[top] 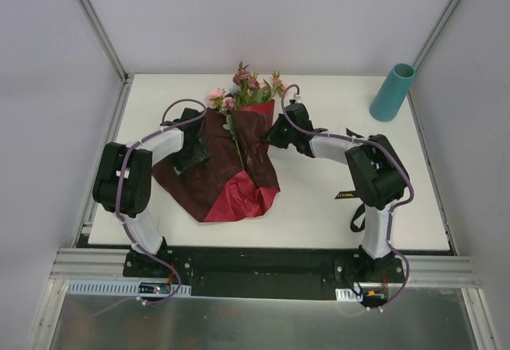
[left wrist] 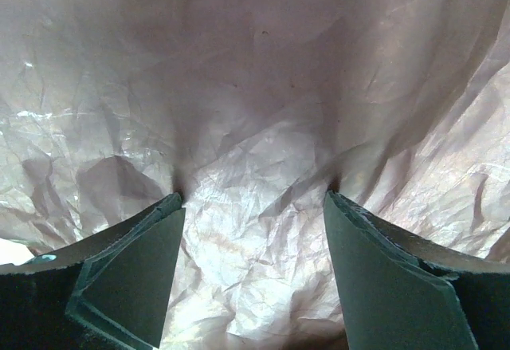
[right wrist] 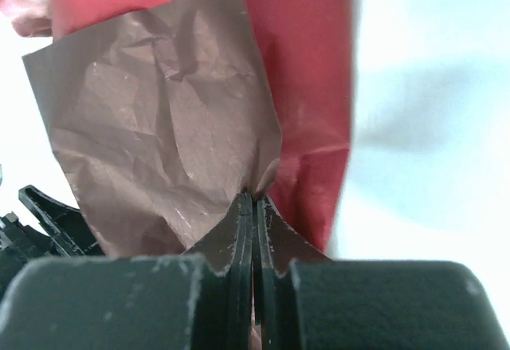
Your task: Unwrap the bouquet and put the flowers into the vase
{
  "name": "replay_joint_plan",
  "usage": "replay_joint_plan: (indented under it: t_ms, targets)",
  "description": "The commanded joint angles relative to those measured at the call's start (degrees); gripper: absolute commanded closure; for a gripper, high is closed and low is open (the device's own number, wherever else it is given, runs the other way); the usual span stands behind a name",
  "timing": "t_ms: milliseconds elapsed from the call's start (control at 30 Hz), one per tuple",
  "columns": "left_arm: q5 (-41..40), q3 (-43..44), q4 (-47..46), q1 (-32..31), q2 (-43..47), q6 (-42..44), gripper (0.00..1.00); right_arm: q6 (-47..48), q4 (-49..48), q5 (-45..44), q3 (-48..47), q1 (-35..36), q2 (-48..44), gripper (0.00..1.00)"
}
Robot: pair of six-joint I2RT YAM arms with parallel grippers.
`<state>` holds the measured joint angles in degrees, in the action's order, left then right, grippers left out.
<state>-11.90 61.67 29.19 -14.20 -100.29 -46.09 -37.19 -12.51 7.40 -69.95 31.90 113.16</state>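
Bouquet (top: pixel 236 152) wrap (right wrist: pixel 159 127) pinched in right tool (right wrist: pixel 253 200); ribbon (top: pixel 344 195) lettering illegible

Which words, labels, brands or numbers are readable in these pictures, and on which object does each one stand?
No text can be read for certain.
Black strip lying on the table, near right side: pale lettering, too small to read.
Wrapping paper, seen in both wrist views: no print.
Vase: plain, no label visible.
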Motion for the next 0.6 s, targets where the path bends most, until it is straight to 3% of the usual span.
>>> replay_joint_plan:
  t_ms: [0, 267, 567]
  targets:
    - [0.2, 0.6, 1.0, 1.0, -2.5, -0.9, 0.27, -0.8, 1.7, -2.1, 3.6, -2.2, -7.8, 1.0]
    - [-1.7, -0.4, 1.2, 1.5, -1.6, -1.4, 0.26, -1.5, 7.1, -9.3, 18.2, -8.5, -25.8, 1.0]
    - [-2.1, -0.4, 1.8, 2.2, -1.8, -1.3, 0.25, -1.5, 14.9, -13.8, 28.2, -14.7, -36.0, 1.0]
